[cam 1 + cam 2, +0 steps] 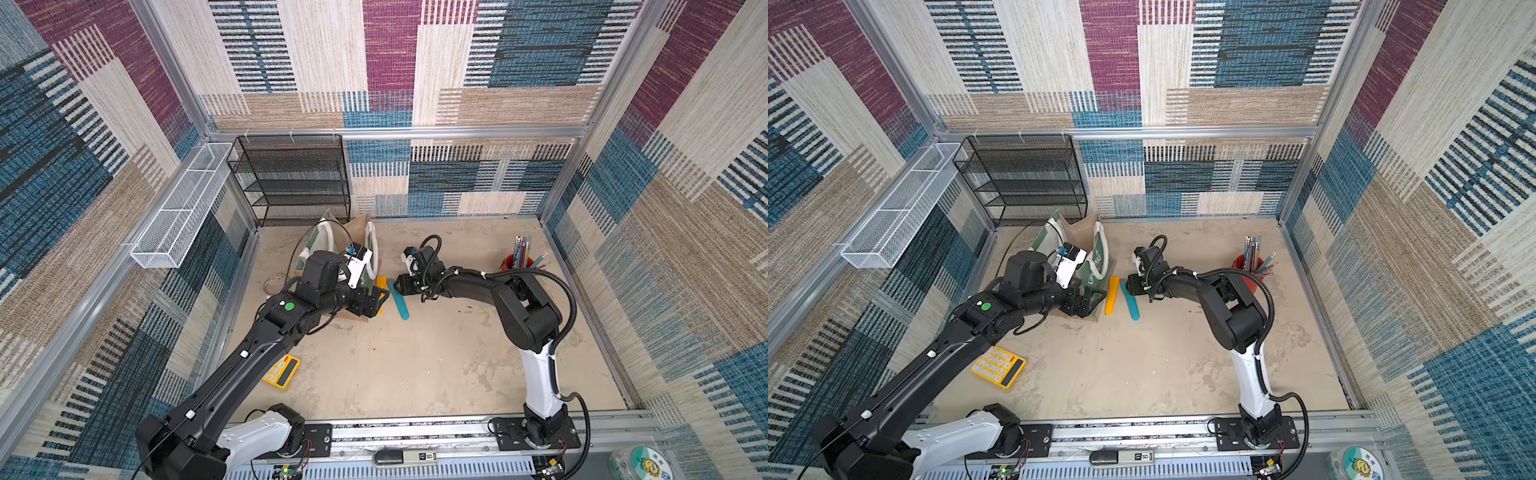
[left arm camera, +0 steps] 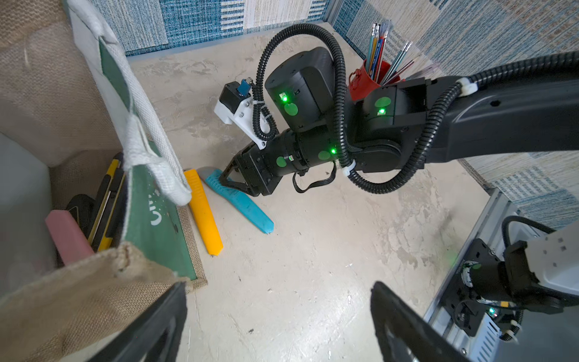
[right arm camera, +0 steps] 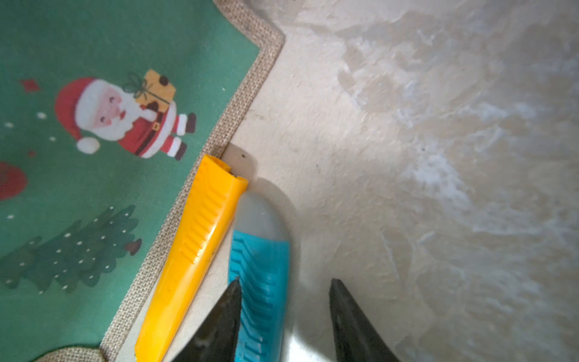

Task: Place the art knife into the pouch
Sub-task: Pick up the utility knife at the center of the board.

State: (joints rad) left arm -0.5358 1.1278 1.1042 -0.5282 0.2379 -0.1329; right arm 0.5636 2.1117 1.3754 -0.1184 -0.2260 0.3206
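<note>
A: R gripper (image 3: 285, 280) status?
B: Half open, straddling teal art knife (image 3: 260, 275), not clamped yet. L gripper (image 2: 279, 285) wide open, empty, by pouch (image 2: 150, 225).
A: Knife where?
B: On floor (image 3: 407, 156), just right of pouch, beside yellow knife (image 3: 194, 250). Prob. light, stiff, slick plastic, so pinch the ribbed mid-body.

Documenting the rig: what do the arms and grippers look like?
Both arms are black with white lower links. The right arm carries a ribbed black hose and green dots; the left arm one green dot. The left gripper and right gripper have black pointed fingers.
</note>
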